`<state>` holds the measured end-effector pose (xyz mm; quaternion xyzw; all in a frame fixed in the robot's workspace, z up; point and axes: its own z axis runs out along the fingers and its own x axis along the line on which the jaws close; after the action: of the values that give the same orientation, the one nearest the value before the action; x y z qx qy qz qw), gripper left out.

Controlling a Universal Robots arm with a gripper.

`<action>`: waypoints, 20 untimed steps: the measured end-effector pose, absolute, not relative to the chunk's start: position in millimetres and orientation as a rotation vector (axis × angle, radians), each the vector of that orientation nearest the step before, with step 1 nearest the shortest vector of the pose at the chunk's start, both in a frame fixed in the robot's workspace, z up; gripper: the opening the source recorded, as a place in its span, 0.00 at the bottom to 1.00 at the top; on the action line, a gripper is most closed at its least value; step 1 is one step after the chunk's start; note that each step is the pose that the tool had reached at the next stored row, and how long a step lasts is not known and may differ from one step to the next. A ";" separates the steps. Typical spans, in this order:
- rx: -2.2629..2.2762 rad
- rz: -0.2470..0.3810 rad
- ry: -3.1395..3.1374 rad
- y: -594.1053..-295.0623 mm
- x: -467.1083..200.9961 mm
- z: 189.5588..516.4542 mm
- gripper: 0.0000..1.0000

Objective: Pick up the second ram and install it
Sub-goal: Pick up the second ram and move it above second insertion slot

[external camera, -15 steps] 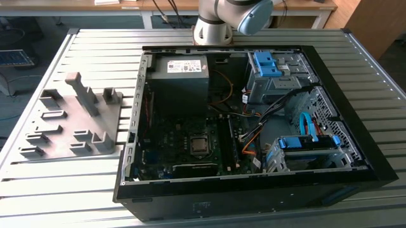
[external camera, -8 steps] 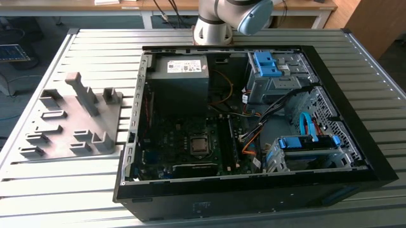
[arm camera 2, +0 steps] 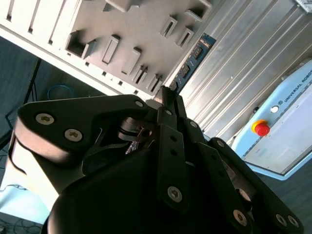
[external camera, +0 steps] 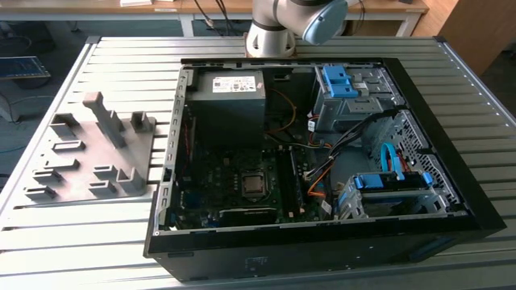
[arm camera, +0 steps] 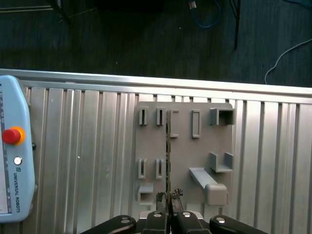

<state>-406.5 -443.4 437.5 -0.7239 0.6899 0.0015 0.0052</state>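
The gripper (arm camera: 168,197) is pinching the second ram (arm camera: 168,151) near its middle. Its fingers (arm camera: 176,195) are pressing flat against both faces of the stick, with no gap left between them. The stick is jutting out on both sides of the fingers.

In the first wrist view it is showing edge-on as a thin line in front of the grey fixture plate (arm camera: 183,156). In the second wrist view the second ram (arm camera 2: 195,54) is showing its blue face and dark chips. There it is reaching out from the gripper (arm camera 2: 165,97) past the plate's edge (arm camera 2: 122,24) and over the slatted table (arm camera 2: 243,63).

A pale blue pendant (arm camera: 14,161) with a red button (arm camera: 12,135) is lying on the table and carrying printed lettering. In the exterior view the plate (external camera: 84,156) is sitting to the exterior view's left of the open computer case (external camera: 322,151). A white label (external camera: 234,84) is showing at the case's far side.
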 end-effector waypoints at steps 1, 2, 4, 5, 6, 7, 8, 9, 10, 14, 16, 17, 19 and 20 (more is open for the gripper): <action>-2.267 0.005 2.160 -443.4 -402.0 437.5 0.14; -2.267 0.006 2.161 -443.4 -397.5 437.5 0.14; -2.267 0.006 2.161 -443.4 -388.5 437.3 0.14; -2.267 0.007 2.161 -443.4 -384.0 437.3 0.14; -2.268 0.007 2.161 -443.4 -379.5 437.3 0.14; -2.268 0.007 2.161 -443.4 -374.6 437.2 0.14; -2.268 0.008 2.161 -443.4 -370.1 437.1 0.14; -2.268 0.008 2.162 -443.4 -365.6 437.1 0.14; -2.268 0.008 2.162 -443.4 -361.1 437.1 0.14; -2.269 0.010 2.163 -443.4 -342.8 436.7 0.14; -2.269 0.011 2.163 -443.4 -333.9 436.5 0.14; -2.269 0.011 2.163 -443.4 -329.4 436.4 0.14; -2.270 0.012 2.164 -443.4 -320.3 436.1 0.14; -2.270 0.013 2.164 -443.4 -315.4 435.9 0.14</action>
<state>-315.4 -443.4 435.9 -0.7239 0.6899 0.0041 0.0027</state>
